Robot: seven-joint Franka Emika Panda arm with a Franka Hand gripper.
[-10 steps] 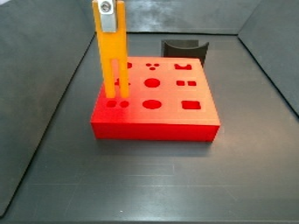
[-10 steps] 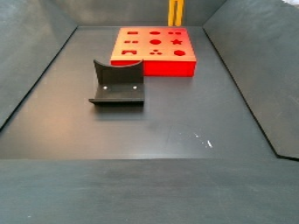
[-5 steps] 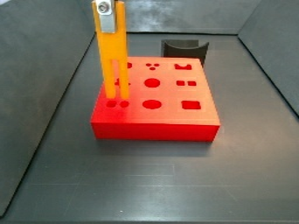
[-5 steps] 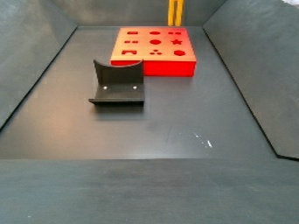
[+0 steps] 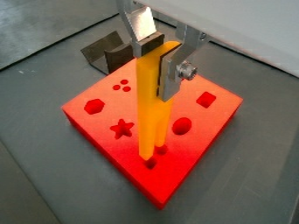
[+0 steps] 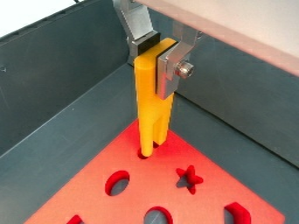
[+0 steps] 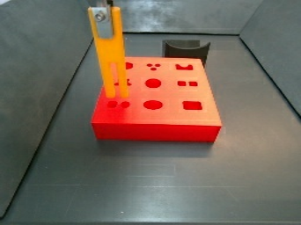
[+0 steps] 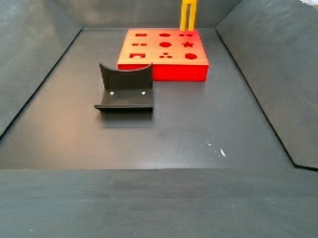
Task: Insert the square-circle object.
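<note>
The square-circle object (image 7: 109,61) is a tall orange-yellow bar. It is held with its two prongs just above holes at a corner of the red block (image 7: 153,130) and leans slightly. In both wrist views my gripper (image 5: 160,63) (image 6: 156,61) sits at the bar's top end (image 5: 149,105) (image 6: 149,105). Both pads press on the bar's sides, so the jaws look closed on it. In a side view only the bar's lower part (image 8: 188,14) shows behind the block (image 8: 165,72).
The dark grey curved piece (image 8: 125,88) stands on the grey floor apart from the block; it also shows behind the block (image 7: 185,46) (image 5: 107,52). The block's top (image 6: 146,175) has several shaped holes. Grey walls ring the floor.
The silver finger that covered the bar's top in the side view still covers it. The bar is held at much the same tilt as before.
</note>
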